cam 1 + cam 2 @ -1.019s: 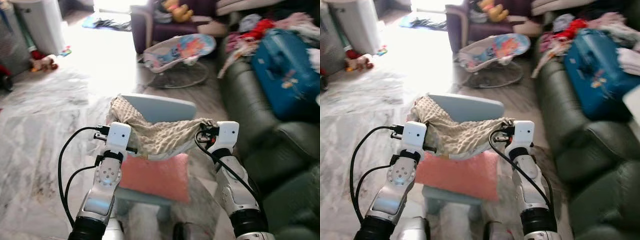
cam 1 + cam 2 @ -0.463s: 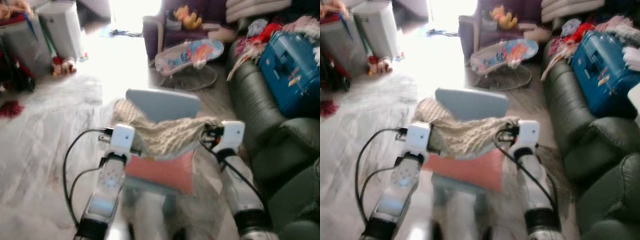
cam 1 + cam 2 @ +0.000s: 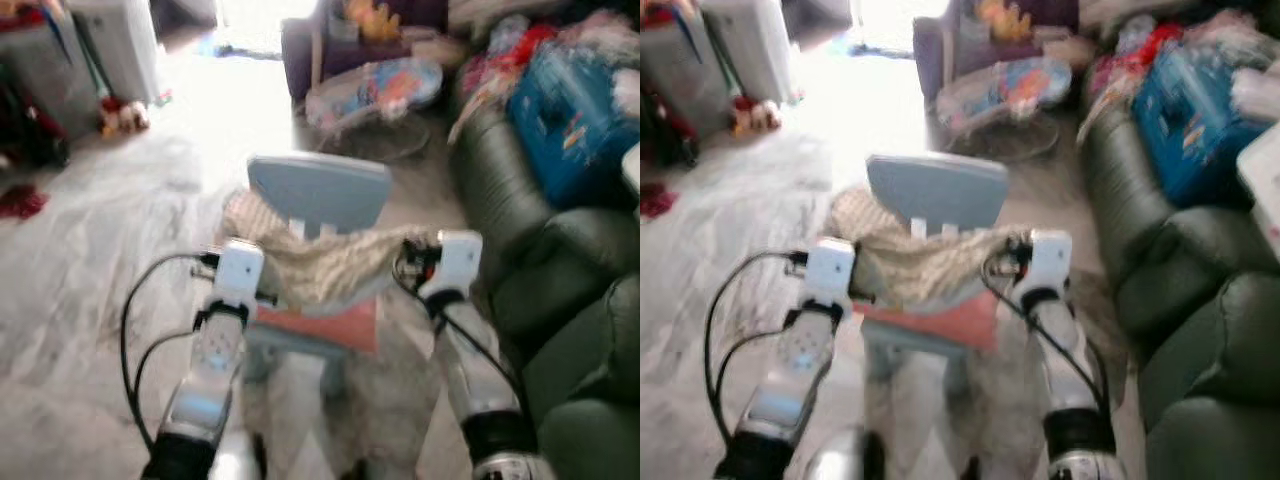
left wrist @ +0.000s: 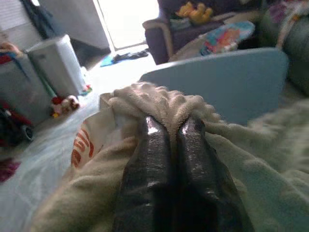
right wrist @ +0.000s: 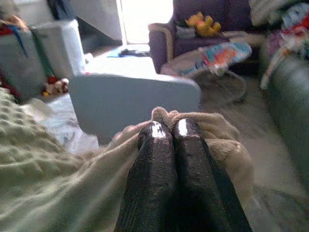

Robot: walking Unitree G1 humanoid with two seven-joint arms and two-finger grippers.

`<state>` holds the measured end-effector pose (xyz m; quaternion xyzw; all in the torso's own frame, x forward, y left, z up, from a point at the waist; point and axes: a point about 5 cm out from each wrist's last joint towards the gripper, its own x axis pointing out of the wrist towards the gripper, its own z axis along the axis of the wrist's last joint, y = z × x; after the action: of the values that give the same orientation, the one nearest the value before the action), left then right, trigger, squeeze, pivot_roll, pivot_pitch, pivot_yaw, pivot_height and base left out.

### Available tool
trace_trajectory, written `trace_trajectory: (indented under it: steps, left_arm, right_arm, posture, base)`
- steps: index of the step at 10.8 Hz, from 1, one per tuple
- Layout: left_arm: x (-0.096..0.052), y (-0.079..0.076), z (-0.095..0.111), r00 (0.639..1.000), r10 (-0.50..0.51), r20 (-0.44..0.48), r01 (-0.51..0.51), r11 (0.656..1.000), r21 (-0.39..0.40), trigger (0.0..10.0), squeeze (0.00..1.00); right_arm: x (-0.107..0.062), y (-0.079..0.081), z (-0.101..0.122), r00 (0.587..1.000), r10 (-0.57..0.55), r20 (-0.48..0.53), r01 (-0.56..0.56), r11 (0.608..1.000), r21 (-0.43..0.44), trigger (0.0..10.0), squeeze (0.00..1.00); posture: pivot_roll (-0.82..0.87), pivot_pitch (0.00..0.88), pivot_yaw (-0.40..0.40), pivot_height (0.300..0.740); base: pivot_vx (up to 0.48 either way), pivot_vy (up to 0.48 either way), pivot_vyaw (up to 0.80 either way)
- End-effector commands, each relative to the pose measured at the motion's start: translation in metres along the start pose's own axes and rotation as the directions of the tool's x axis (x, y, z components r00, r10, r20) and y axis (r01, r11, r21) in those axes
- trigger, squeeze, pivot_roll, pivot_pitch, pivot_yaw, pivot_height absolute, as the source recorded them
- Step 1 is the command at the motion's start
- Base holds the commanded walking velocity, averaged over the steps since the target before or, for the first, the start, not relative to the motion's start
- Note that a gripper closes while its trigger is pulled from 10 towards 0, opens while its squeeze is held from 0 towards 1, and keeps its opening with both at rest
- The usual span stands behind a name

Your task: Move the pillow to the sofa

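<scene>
The pillow, beige with a bumpy knit cover, hangs stretched between my two grippers in front of a light blue chair. My left gripper is shut on the pillow's left corner. My right gripper is shut on its right corner, and the fabric bunches around the black fingers. The pillow sags over a pink cushion on the chair's seat. The dark green sofa stands to my right, beside the chair.
A blue suitcase and heaped clothes lie on the sofa's far end. A baby bouncer and a purple armchair stand beyond the chair. White bins and toys line the far left of the marble floor.
The whole picture has shifted and blurred, so the camera moved. More of the chair's back now shows above the pillow. Both grippers keep their hold on the pillow.
</scene>
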<state>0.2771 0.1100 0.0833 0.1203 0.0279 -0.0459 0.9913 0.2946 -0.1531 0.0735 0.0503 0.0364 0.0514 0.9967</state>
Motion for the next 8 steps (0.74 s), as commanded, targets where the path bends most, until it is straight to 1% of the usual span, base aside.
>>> trace_trajectory:
  steps: [1,8]
  left_arm:
    - [0.0023,0.0003,0.0075,0.999,-0.009,0.032,0.008,1.000,0.003,10.0,0.00]
    - [0.0016,0.0007,0.0074,0.999,-0.016,0.031,0.016,1.000,0.011,10.0,0.00]
  right_arm:
    - [0.0020,0.0014,0.0037,1.000,-0.002,0.013,0.002,1.000,0.000,10.0,0.00]
    - [0.0003,0.0015,0.0011,1.000,-0.010,0.005,0.010,1.000,0.002,10.0,0.00]
  posture:
    - [0.00,0.000,-0.034,0.740]
    - [0.00,0.000,-0.029,0.740]
  base:
    - [-0.326,0.000,-0.56]
    - [-0.302,0.000,-0.55]
